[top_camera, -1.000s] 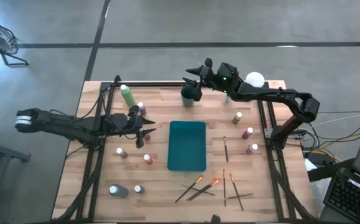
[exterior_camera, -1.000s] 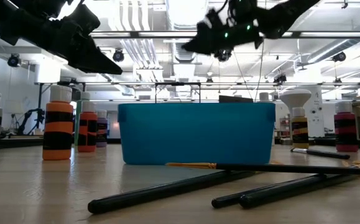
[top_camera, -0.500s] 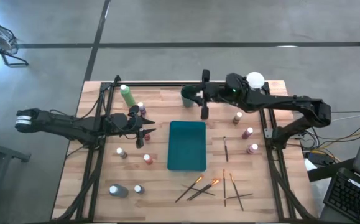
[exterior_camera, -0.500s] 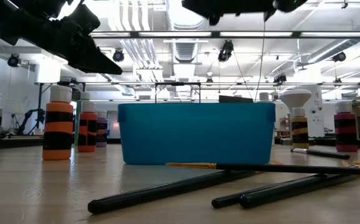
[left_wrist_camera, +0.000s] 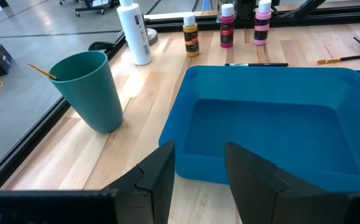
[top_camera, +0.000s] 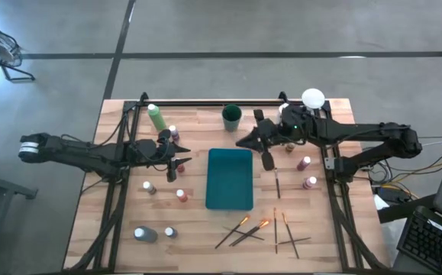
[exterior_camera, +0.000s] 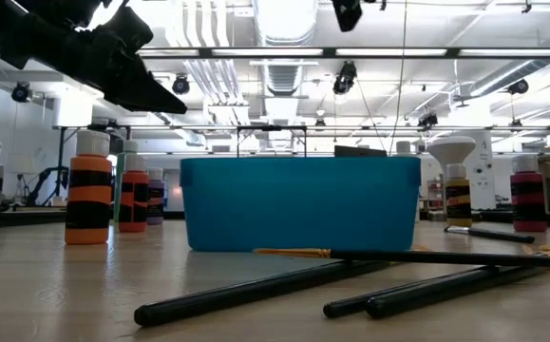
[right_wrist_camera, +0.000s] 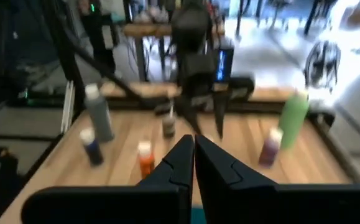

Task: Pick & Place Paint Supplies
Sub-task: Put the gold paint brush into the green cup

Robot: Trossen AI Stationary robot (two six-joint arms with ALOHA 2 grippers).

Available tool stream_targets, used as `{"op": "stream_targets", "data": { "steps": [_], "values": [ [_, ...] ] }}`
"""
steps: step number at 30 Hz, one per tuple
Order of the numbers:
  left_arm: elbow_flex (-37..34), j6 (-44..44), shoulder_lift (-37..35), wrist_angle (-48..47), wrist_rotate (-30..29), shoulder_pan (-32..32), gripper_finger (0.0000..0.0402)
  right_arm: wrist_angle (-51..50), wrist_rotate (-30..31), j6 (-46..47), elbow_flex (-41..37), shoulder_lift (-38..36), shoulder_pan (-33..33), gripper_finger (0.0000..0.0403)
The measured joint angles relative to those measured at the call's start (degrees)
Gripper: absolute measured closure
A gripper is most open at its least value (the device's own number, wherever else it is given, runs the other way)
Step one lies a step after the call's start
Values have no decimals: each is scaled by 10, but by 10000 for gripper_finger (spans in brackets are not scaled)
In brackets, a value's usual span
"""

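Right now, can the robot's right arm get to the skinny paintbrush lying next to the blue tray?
Probably yes. The right gripper, shut and empty, hangs high above the table near that brush, which lies alone on bare wood beside the teal tray. It would have to open first.

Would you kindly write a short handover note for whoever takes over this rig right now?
Left tool: open, empty, raised among the small white-capped paint bottles left of the flat teal rectangular tray.
Right tool: shut, empty, above the table by the tray's top-right corner in the high view.
Supplies: more bottles right of the tray, taller light-green bottle top left, thin black-handled brushes below the tray.
Done: one brush in the dark green cup; tray empty.
Left: all the rest.
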Motion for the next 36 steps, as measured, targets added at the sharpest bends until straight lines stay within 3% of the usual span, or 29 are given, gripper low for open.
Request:
{"op": "stream_targets", "data": {
  "steps": [6, 13, 20, 24, 32, 36],
  "values": [
    [0, 0, 0, 0, 0, 0, 257, -131, 91, 34, 0, -8, 44, 394],
    [0, 0, 0, 0, 0, 0, 257, -211, 93, 96, 0, -12, 90, 394],
    [0, 0, 0, 0, 0, 0, 257, -228, 92, 100, 10, -16, 141, 394],
    [0, 0, 0, 0, 0, 0, 257, -218, 101, 69, 30, -11, 159, 394],
    [0, 0, 0, 0, 0, 0, 257, -232, 107, -87, 109, 20, 162, 394],
    [0, 0, 0, -3, 0, 0, 257, -349, 111, -114, 170, 44, 172, 394]
  ]
}}
